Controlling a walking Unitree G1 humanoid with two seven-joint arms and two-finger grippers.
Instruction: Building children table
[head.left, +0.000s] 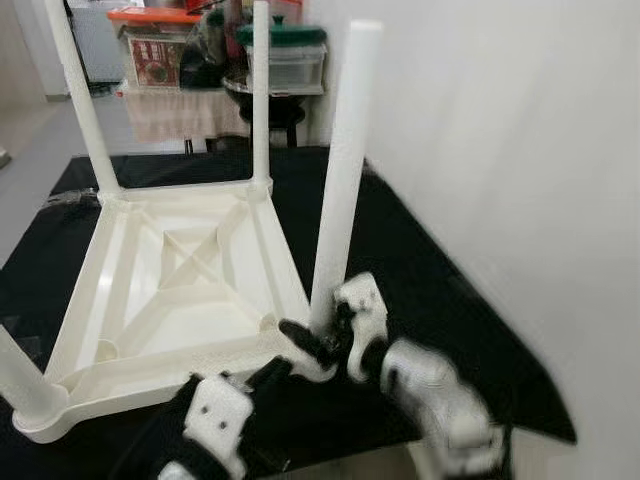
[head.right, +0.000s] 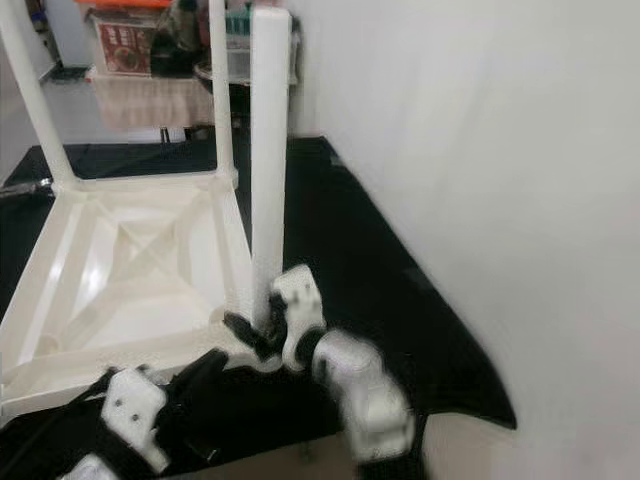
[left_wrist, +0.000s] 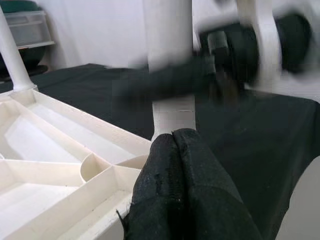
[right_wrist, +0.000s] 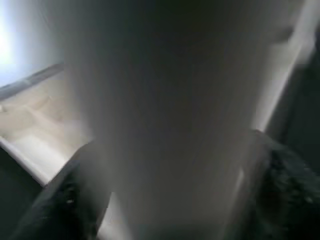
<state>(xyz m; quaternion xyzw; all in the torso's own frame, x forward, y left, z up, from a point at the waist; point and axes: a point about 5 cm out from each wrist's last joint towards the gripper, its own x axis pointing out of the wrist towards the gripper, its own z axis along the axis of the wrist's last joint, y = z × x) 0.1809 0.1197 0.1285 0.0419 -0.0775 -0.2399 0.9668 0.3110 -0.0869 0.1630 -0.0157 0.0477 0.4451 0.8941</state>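
A white plastic children's table (head.left: 180, 285) lies upside down on a black cloth (head.left: 430, 290). Two legs (head.left: 85, 110) (head.left: 261, 100) stand at its far corners, and a third (head.left: 15, 375) at the near left corner. At the near right corner a fourth leg (head.left: 345, 170) stands upright, with my right gripper (head.left: 322, 338) open around it just above its base; its fingers (right_wrist: 272, 195) straddle the leg (right_wrist: 165, 125) in the right wrist view. My left gripper (head.left: 283, 367) hovers at the same corner, fingers (left_wrist: 172, 137) pressed shut on nothing, just before the leg's base (left_wrist: 172, 117).
A white wall (head.left: 500, 150) runs close along the right of the cloth. At the back stands a low shelf with an orange-lidded box (head.left: 160, 45) and a green-lidded container (head.left: 285, 50). Bare floor (head.left: 30, 150) lies to the far left.
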